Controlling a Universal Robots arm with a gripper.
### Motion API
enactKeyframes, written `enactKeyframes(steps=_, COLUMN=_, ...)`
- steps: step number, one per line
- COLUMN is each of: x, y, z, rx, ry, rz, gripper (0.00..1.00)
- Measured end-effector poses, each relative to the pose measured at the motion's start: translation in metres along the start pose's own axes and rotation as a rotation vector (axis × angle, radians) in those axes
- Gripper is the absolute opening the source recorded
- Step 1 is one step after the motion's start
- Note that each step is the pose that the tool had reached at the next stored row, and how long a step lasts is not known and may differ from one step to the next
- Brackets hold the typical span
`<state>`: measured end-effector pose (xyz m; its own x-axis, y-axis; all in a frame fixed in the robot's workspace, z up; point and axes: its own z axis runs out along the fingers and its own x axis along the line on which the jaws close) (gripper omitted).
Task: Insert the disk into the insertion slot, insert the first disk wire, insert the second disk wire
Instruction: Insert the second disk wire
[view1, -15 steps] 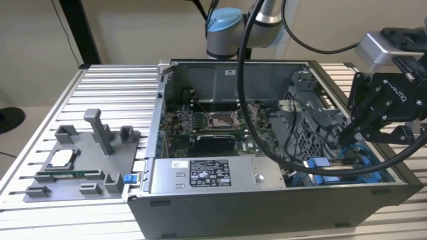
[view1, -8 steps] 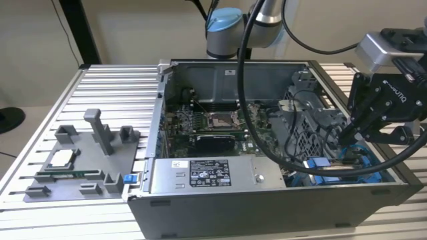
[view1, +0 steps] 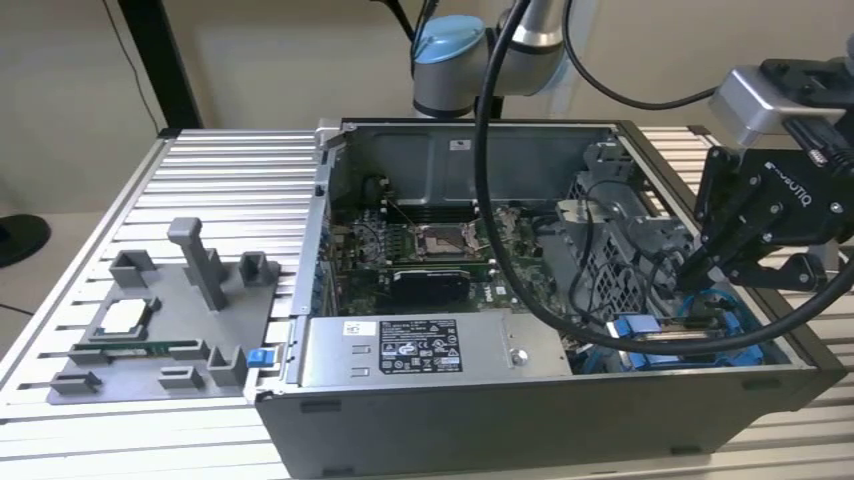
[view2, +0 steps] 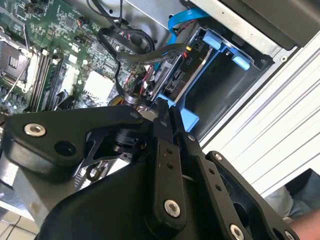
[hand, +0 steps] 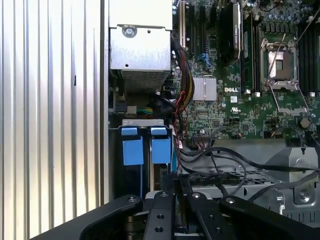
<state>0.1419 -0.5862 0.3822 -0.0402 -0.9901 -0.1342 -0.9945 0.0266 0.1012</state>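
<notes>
- I see gripper (view1: 689, 272) down inside PC case (view1: 534, 420), exterior view's right, near corner.
- Fingers (view2: 162, 117) pinched narrow; whether anything's held, can't tell.
- Disk (view2: 172, 80) sits in insertion slot (hand: 137, 150), just past fingertips.

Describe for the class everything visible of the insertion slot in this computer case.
The insertion slot sits in the open case's corner at the exterior view's right, beside the grey power-supply box. It looks like grey metal fitted with bright blue plastic rails and two blue tabs. In the second wrist view, black cables run to its inner end. The pincer hangs just above it, fingers together; whether it touches the slot cannot be told.
</notes>
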Motion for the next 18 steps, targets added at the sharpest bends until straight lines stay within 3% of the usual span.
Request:
enactKeyframes(steps=6, x=0.0003, y=-0.0002, z=0.0021, rx=0.0017, ry=-0.0003, rz=0.000, gripper=0.00)
enactKeyframes(steps=18, x=0.0013, y=-0.0011, z=0.0208, rx=0.0427, ry=-0.0011, rz=-0.007, gripper=0.00)
